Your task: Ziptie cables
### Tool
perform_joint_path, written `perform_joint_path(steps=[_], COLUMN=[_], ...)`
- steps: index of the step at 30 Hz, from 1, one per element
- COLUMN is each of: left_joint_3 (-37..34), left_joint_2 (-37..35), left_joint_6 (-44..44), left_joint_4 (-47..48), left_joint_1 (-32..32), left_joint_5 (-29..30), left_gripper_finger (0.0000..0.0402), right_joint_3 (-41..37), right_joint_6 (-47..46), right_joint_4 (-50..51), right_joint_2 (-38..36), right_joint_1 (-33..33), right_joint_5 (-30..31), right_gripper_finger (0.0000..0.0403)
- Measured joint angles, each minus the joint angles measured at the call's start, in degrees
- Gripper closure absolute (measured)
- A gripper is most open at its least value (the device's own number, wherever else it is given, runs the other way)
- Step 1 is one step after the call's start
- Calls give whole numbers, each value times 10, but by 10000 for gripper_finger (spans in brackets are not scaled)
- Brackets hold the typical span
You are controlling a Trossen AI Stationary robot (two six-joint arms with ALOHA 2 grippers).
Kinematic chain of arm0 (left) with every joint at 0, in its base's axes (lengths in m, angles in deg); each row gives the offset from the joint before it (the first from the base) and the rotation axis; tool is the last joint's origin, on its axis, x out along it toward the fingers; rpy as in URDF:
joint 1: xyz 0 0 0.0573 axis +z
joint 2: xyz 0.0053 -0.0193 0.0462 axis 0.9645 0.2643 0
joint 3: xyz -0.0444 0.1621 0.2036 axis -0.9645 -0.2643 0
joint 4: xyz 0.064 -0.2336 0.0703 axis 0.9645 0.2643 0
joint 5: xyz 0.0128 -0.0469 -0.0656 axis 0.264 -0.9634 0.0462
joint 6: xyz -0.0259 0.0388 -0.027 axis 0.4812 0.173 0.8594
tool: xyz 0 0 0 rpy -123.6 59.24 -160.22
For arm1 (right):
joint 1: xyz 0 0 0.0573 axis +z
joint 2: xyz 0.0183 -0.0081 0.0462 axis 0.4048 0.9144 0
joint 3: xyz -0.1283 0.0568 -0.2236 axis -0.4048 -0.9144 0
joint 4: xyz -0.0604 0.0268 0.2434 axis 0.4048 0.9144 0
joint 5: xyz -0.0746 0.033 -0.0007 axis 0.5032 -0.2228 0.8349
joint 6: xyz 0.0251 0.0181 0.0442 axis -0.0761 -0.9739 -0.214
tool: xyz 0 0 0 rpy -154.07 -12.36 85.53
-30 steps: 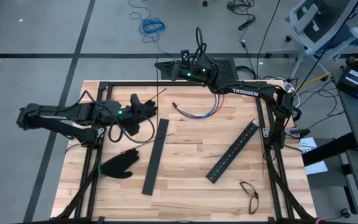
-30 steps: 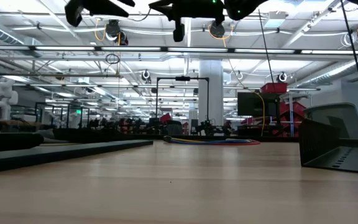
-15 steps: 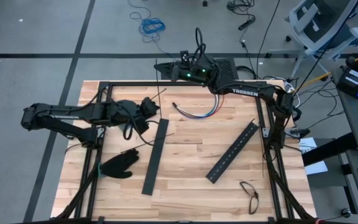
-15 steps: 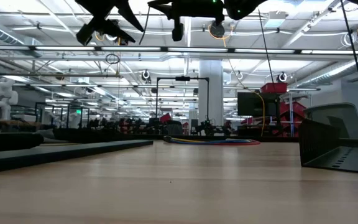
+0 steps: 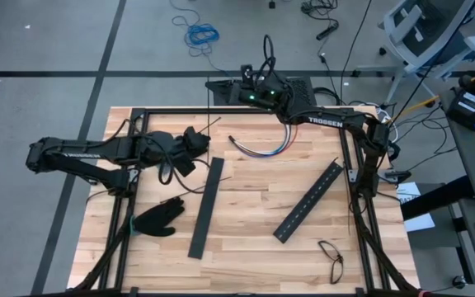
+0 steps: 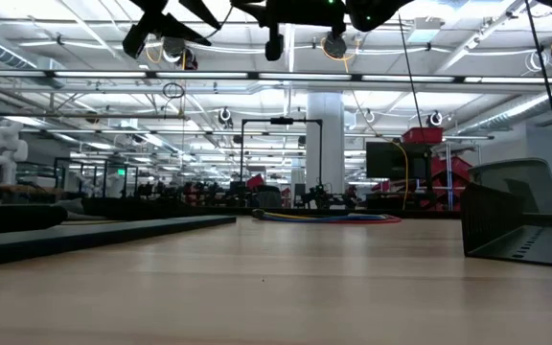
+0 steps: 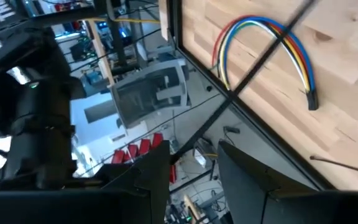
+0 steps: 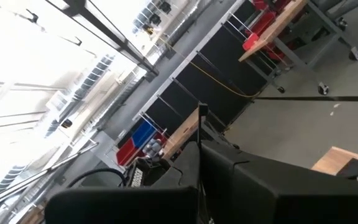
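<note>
High view: left gripper (image 5: pixel 198 139) raised at centre-left. Holds, by the look of it, a thin dark ziptie (image 5: pixel 213 123) that pokes up and right from the tip. Cables (image 5: pixel 261 149) just above frame centre, bent in a shallow U on the wood, well apart from both grippers. Right gripper (image 5: pixel 218 86) parked at top centre, past the table's far edge.

Low view: left gripper (image 6: pixel 161 19) at the top left, well above the tabletop. Cables (image 6: pixel 324 218) flat on the far wood at mid-frame, red and blue showing.

Left wrist view: fingers a little apart at the bottom edge. Ziptie (image 7: pixel 260 59) runs out from between them, up toward the upper right, crossing in front of the cables (image 7: pixel 263 37). Red, white, yellow and blue wires arched side by side, one end bound in a dark sleeve.

Right wrist view: right gripper (image 8: pixel 199 146) closed. A thin dark sliver stands at the tips, too small to name.

Handling, as a judgement: wires light, limp and loose, likely to splay or slide on smooth wood if nudged. Best taken near the sleeved end, where the strands already sit together. Ziptie springy and slick, prone to twist in a pinch, so better gripped close to one end with the free tip left long enough to thread under the bundle.
</note>
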Motion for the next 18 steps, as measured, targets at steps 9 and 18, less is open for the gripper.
perform_joint_path(steps=[9,18], left_joint_3=[0,0], left_joint_2=[-4,1], left_joint_6=[2,2], left_joint_4=[2,-9], left_joint_1=[-4,-3], left_joint_5=[-32,-88], left_gripper_finger=[270,270], right_joint_3=[0,0], right_joint_6=[-6,-6], right_joint_4=[-6,-8], right_joint_2=[0,0], right_joint_1=[1,2], right_joint_5=[0,2], right_gripper_finger=[403,403])
